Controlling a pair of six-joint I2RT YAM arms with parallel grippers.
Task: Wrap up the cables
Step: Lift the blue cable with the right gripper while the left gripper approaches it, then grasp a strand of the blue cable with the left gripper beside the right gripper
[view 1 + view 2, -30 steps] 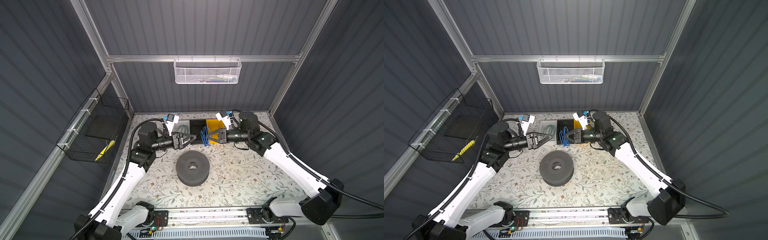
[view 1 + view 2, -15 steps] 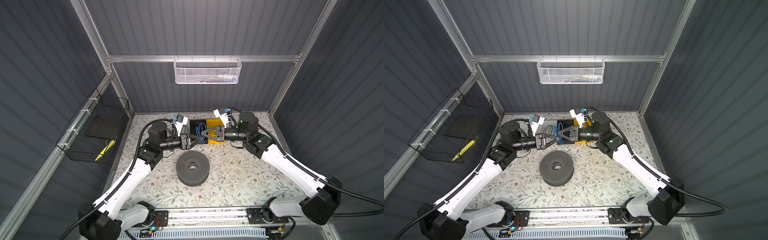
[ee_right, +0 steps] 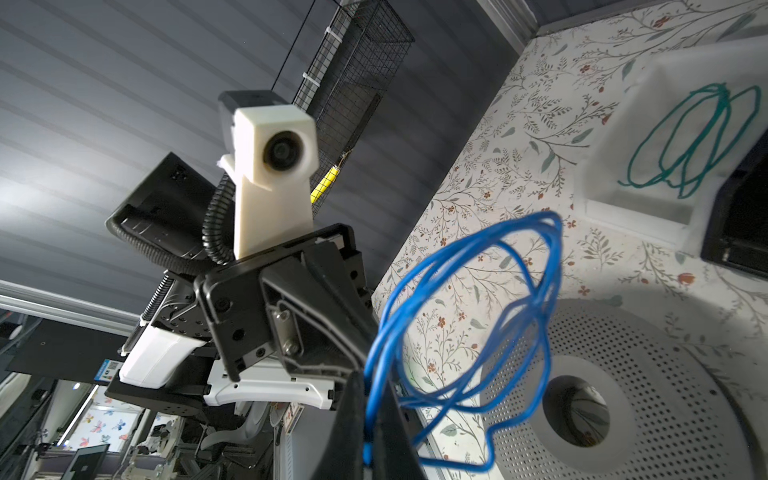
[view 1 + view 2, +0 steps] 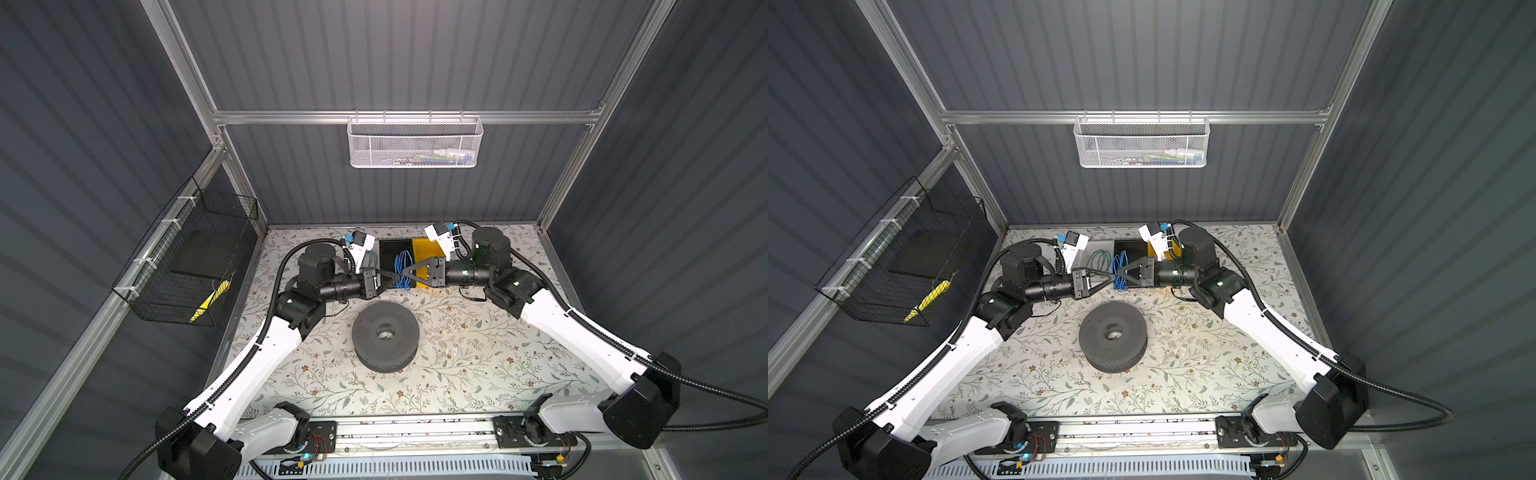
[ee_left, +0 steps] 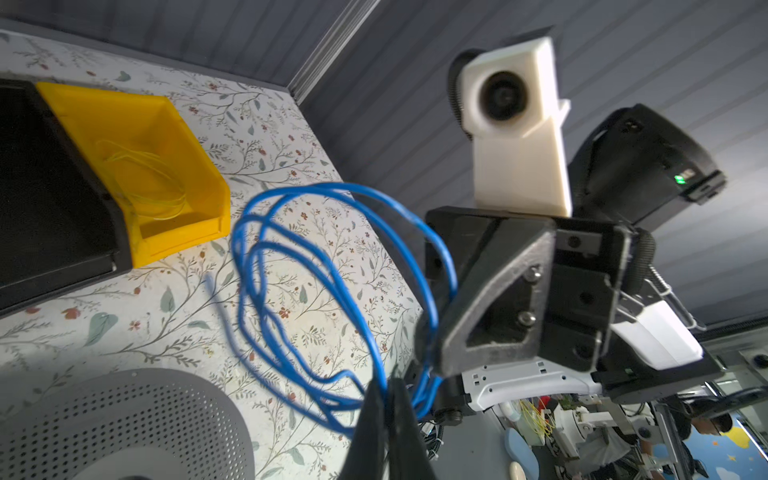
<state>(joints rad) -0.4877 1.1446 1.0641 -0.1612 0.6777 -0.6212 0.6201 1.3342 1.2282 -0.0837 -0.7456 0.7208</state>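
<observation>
Currently the blue wire (image 4: 402,269) is held in the air between the two arms, gathered into several loose and uneven loops. In both top views it is seen against the black tray (image 4: 388,257), above the far part of the flowered surface (image 4: 478,353) and behind the dark perforated disc (image 4: 384,340). The disc is laid flat on the surface and is touched by nothing. The left gripper (image 4: 395,277) is pointed toward the middle from the left and the right gripper (image 4: 407,274) from the right. Both are kept nearly level, and their tips are met almost at one point, where the loops are gathered. In the left wrist view the jaws of the left gripper are shown pressed together, with strands of the wire pinched between them. In the right wrist view the jaws of the right gripper are shown in the same way, closed on the blue strands that run between them. How many strands are caught by each cannot be told. A yellow bin (image 5: 187,237) is placed against one side of the black tray, and a thin yellow wire (image 5: 145,160) is coiled inside it. A pale bin (image 3: 636,210) is placed against the other side, and a green wire (image 3: 724,97) is coiled in it.
</observation>
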